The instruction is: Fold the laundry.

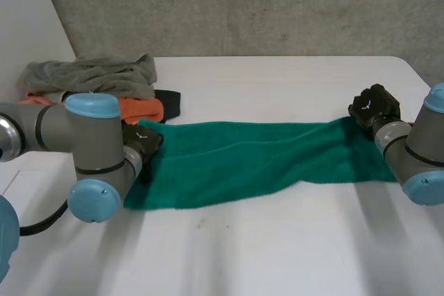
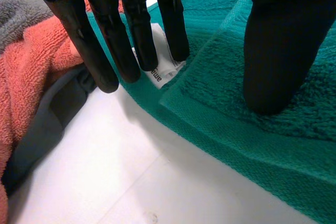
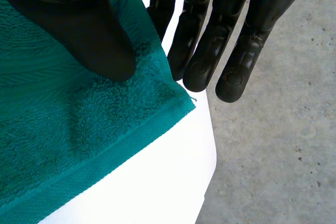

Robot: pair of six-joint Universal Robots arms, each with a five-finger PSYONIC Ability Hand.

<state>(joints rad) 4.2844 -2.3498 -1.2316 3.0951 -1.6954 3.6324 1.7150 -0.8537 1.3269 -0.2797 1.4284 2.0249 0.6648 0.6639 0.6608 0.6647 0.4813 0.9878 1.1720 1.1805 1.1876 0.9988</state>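
The towel [image 1: 263, 157] lies stretched across the desk [image 1: 277, 247] from left to right. The left robot hand [image 1: 144, 142] is at its left end, still open over the towel, with a label [image 2: 157, 74] at the fingertips. The right robot hand [image 1: 374, 107] is at the far right corner, which sits between its thumb and fingers, near the desk's right edge. A pile of laundry [image 1: 97, 81] lies behind the towel's left end, just beside the left robot hand. In the pile, 1 cloth lies on top, with 2 more under it, nearer the towel.
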